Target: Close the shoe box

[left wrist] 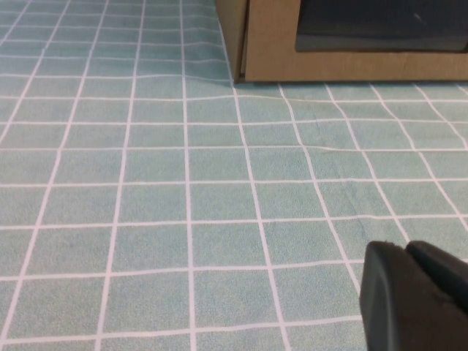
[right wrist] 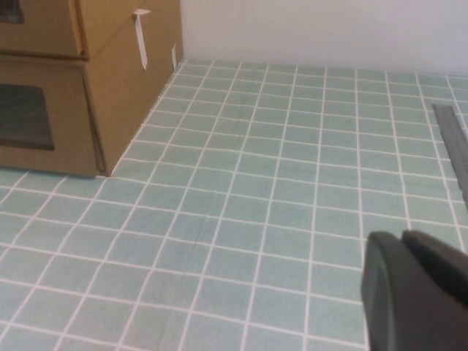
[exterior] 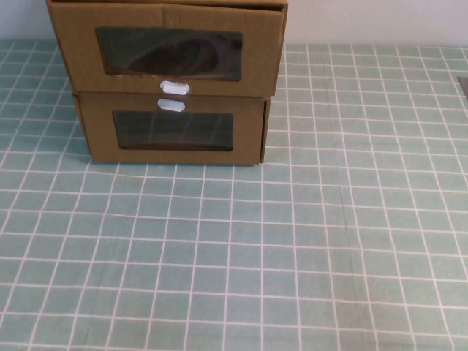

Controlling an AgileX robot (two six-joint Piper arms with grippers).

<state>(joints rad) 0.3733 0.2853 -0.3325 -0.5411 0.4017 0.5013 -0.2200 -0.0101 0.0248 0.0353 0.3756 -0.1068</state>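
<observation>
The shoe box (exterior: 168, 51) is the upper of two stacked brown cardboard boxes at the far left of the table. It has a large dark window, with a white pull tab (exterior: 174, 88) just below. Its drawer front stands out toward me, overhanging the box beneath. In the right wrist view its corner (right wrist: 44, 29) shows far off. Neither arm shows in the high view. My left gripper (left wrist: 406, 247) is shut and empty, low over the cloth, well short of the boxes. My right gripper (right wrist: 401, 235) is shut and empty, over the cloth to the boxes' right.
The lower cardboard box (exterior: 172, 131) has a smaller window and a white tab above it; it also shows in the left wrist view (left wrist: 351, 66) and the right wrist view (right wrist: 51, 117). A green checked cloth (exterior: 292, 241) covers the table. A dark strip (right wrist: 453, 139) lies at the far right.
</observation>
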